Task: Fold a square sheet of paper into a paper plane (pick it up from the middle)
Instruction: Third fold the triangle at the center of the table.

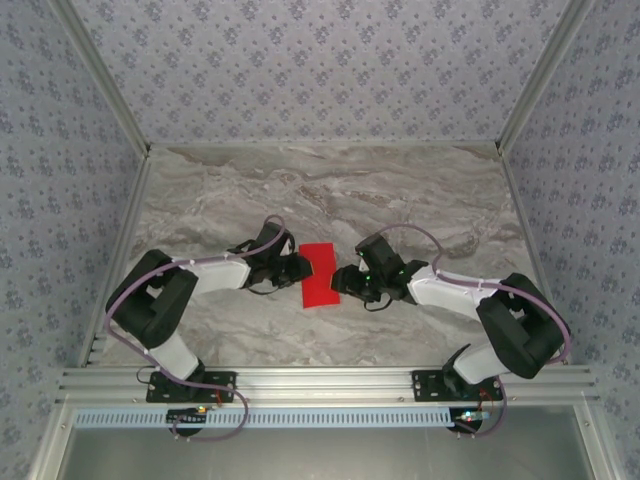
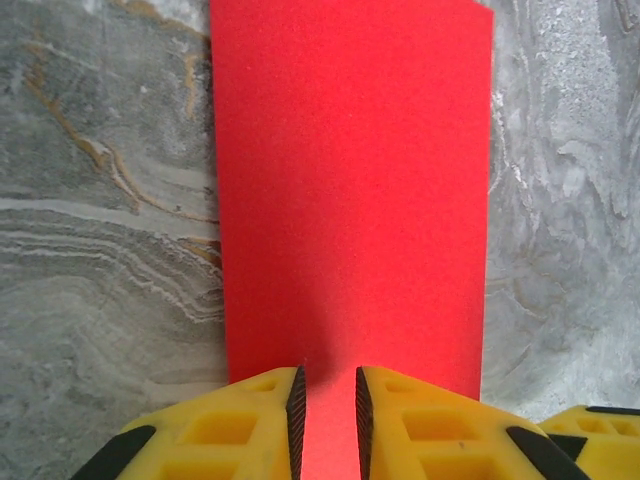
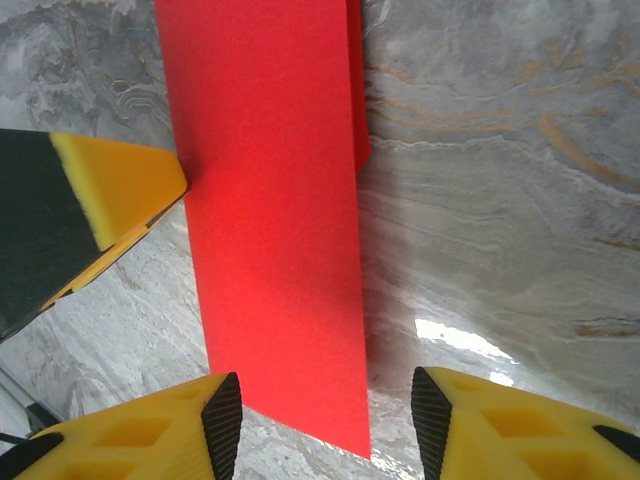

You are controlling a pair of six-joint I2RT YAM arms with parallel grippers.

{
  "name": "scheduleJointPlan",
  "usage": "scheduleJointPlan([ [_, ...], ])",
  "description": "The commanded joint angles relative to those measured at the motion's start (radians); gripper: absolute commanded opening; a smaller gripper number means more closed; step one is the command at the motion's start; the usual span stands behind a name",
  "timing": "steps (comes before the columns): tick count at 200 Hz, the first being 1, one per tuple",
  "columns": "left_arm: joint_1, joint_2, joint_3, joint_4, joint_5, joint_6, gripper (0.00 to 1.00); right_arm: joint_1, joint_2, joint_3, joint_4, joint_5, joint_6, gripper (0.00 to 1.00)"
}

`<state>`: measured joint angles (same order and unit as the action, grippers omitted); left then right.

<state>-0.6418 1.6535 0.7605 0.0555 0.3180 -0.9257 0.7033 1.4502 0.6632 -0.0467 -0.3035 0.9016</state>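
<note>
The grey marbled tabletop carries the whole scene. The left arm rises from its base at the near edge, folds at the elbow and reaches right towards the middle. The right arm mirrors it, reaching left, so the two wrists face each other across a small gap.

In that gap lies the sheet of paper, bright red and rectangular in outline, with its long sides running near to far. At one long edge a second, darker layer shows beneath the top one, so it looks folded in half.

The left pincer is at the sheet's left edge. Its fingers stand close together with only a narrow slit between them, and red fills that slit. The sheet's near edge is covered by the fingers there, but the paper is not actually gripped yet. One of its yellow fingers touches the sheet's edge in the right wrist view.

The right pincer stands wide open, a corner of the sheet lying between its fingers, gripping nothing.
</note>
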Motion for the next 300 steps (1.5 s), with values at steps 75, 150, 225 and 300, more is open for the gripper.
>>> scheduleJointPlan([
  [75,-0.003,0.041,0.023,-0.002,-0.017,0.013,0.21,0.025,0.056,-0.027,0.037,-0.031,0.013,0.49],
  [150,-0.004,0.047,0.019,-0.022,-0.025,0.013,0.2,0.037,0.09,-0.026,0.058,-0.051,0.012,0.45],
  [225,-0.004,0.049,0.017,-0.025,-0.03,0.014,0.18,0.036,0.062,-0.05,0.127,-0.105,0.082,0.38],
  [300,-0.003,0.042,0.03,-0.013,0.004,0.028,0.17,0.031,0.0,-0.046,0.116,-0.082,0.143,0.07],
])
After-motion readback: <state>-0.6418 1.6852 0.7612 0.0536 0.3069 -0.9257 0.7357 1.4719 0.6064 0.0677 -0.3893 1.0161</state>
